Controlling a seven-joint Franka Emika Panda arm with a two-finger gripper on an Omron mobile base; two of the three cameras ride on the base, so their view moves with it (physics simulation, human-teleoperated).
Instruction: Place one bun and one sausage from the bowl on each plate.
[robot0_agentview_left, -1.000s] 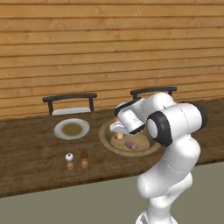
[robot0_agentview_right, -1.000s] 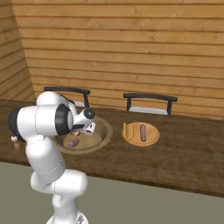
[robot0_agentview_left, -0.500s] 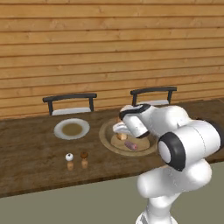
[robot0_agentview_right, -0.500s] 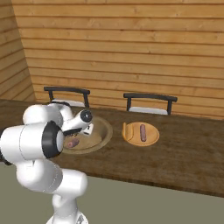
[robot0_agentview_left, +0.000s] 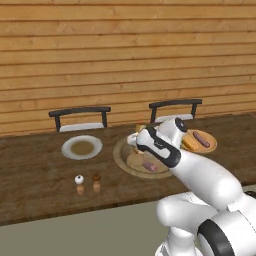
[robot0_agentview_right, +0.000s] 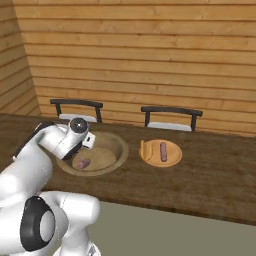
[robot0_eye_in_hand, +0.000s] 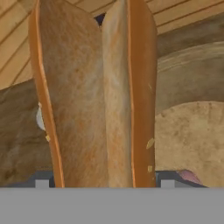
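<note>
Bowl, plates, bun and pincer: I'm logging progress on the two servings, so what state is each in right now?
bowl: holds one sausage, on the table.
bun: gripped in the pincer, lifted over the bowl.
orange plate: already has a bun and a sausage.
white-rimmed plate: no bun or sausage yet.
pincer: shut on the bun.

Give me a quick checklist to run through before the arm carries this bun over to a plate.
1. Bun between the gripper fingers: ok, jaws closed on its sides.
2. Bun raised above the bowl: ok.
3. Sausage left in the bowl for later: ok.
4. White-rimmed plate free to receive the bun: ok, nothing on it.
5. Orange plate already served: ok, bun and sausage on it.
6. Salt and pepper shakers off the straight path to the white-rimmed plate: ok, nearer the table's front edge.
</note>
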